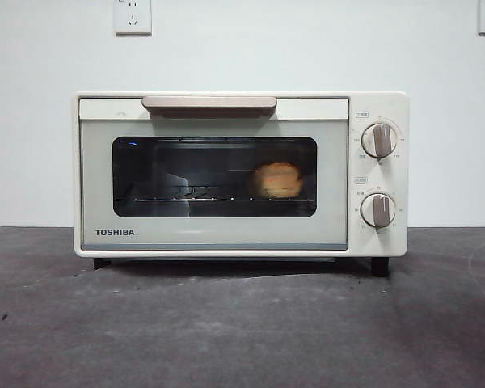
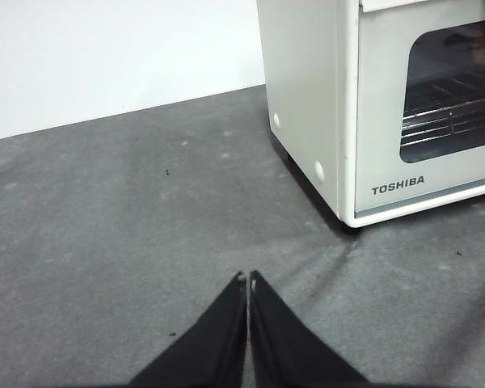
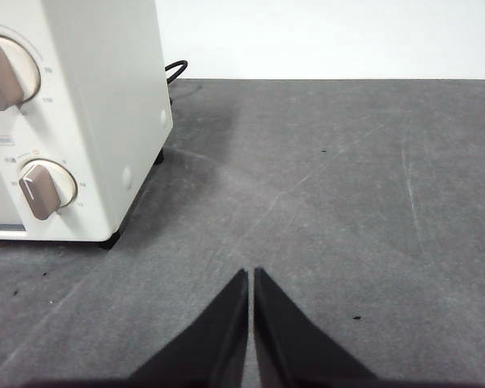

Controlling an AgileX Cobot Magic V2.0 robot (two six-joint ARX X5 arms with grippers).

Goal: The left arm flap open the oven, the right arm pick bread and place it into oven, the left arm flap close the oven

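1. While the oven [image 1: 241,174] is standing on the dark grey table [image 1: 242,323] with its door shut, both arms are waiting away from it, and neither is showing in the front view.
2. Behind the dark glass window [image 1: 214,176], the bread [image 1: 277,180] is sitting on the wire rack [image 1: 186,196], toward the side nearer the two knobs.
3. Ahead of the left gripper [image 2: 248,279], the oven's side wall and the door's lower corner with the TOSHIBA lettering [image 2: 398,185] are showing; the oven is lying well apart from the gripper tips, with bare table between them.
4. That left gripper is hanging over the table with its two black jaws pressed together, only a thin seam showing between them, and it is grasping nothing.
5. Ahead of the right gripper [image 3: 250,275], the oven's knob end is showing: the upper knob [image 3: 8,73] and the lower knob [image 3: 39,187] are facing it, and a black cable [image 3: 175,71] is curling out behind the oven's far corner.
6. This right gripper is likewise clenched, its jaws meeting along a narrow line, empty, and well clear of the oven.
7. Across the top of the door, the taupe bar handle [image 1: 209,103] is sitting level, touched by neither gripper.
8. On the white wall behind the oven, two sockets [image 1: 132,16] are showing near the top corners of the front view.
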